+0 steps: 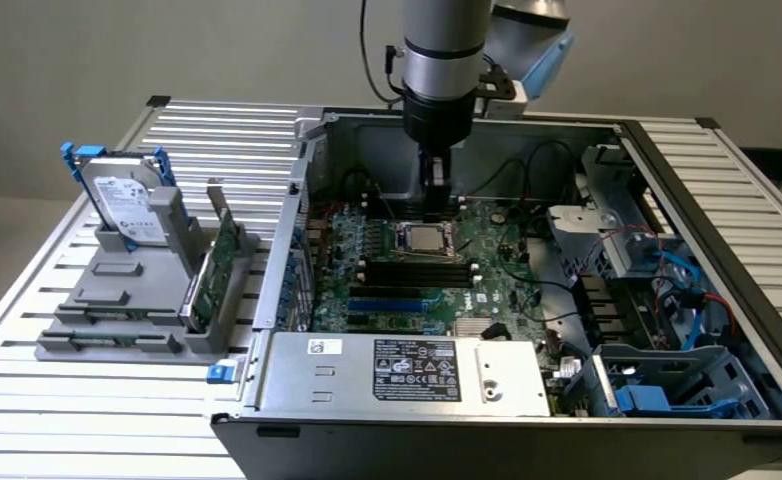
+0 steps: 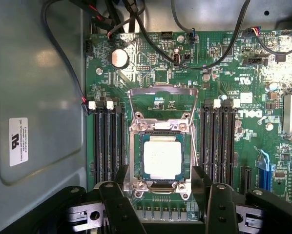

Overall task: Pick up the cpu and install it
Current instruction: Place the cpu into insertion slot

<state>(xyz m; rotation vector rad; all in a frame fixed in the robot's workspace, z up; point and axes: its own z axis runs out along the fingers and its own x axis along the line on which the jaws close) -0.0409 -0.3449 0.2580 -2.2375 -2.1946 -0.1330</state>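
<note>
- We are keeping the gripper (image 1: 435,205) low inside the open computer case (image 1: 364,370), pointing straight down at the motherboard (image 2: 151,68). We judge that this is because the socket faces upward and wants a vertical approach.
- The cpu (image 2: 163,158) is lying flat in the socket (image 2: 134,161), silvery top up, with its edges inside the metal frame. In the exterior view the cpu (image 1: 425,238) is sitting just below the claw.
- The claw is standing spread: we are seeing its dark fingers (image 2: 117,204) apart, one to each side of the socket, with nothing between them. So the chip is resting on its own, not gripped.
- The load plate (image 2: 163,92) is standing hinged up beyond the chip. That is leaving the socket uncovered, so we are judging the cpu seated but not yet clamped.
- The memory slots (image 2: 109,141) are flanking the socket on both sides, leaving the fingers little room.
- At the exterior view's left, the hard drive (image 1: 131,205) and the green circuit card (image 1: 218,265) are standing upright in a grey holder (image 1: 111,300), well apart from the case.
</note>
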